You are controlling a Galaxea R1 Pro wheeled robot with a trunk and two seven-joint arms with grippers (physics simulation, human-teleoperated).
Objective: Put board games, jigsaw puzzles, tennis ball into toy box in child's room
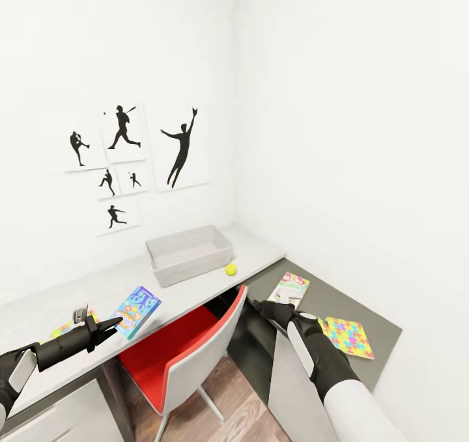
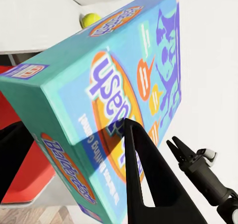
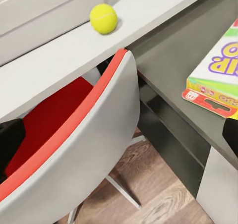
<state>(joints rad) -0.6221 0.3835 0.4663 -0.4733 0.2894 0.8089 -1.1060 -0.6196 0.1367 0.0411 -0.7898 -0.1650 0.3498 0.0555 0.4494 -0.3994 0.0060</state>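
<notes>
My left gripper (image 1: 116,325) is shut on the near end of the blue cartoon board game (image 1: 137,310), which is held tilted above the front edge of the table (image 1: 58,302). In the left wrist view one finger (image 2: 144,184) lies over the game's cover (image 2: 124,70). The light-grey toy box (image 1: 189,253) stands further along the table, with the tennis ball (image 1: 230,269) beside it. One jigsaw puzzle (image 1: 67,329) peeks out behind my left arm. My right gripper (image 1: 259,306) is open and empty over the chair back, near the pale green board game (image 1: 290,289) and a second jigsaw puzzle (image 1: 348,336).
A red and grey chair (image 1: 189,357) is pushed under the table between my arms. The green game and the second puzzle lie on a lower dark grey-topped cabinet (image 1: 374,318) against the right wall. Baseball-player silhouettes (image 1: 182,146) hang on the wall above the table.
</notes>
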